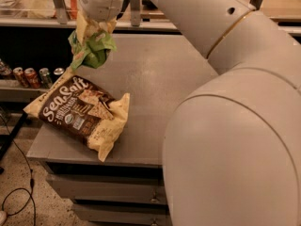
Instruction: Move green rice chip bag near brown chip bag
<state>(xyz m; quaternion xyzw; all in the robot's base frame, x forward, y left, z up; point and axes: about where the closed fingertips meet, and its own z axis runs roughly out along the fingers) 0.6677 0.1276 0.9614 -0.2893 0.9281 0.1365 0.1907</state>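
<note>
The green rice chip bag (91, 51) hangs crumpled from my gripper (93, 32), which is starting to open at its top, above the far left part of the grey table (160, 84). The bag's lower end hovers just above the upper edge of the brown chip bag (81, 112). That brown and cream bag, with white "Sea Salt" lettering, lies flat at the table's front left corner. My white arm comes in from the right and fills the right half of the view.
Several soda cans (33, 75) stand on a low shelf left of the table. Drawers (108, 192) sit below the table's front edge. A counter with metal posts (56, 4) runs along the back. A cable (19, 197) lies on the floor.
</note>
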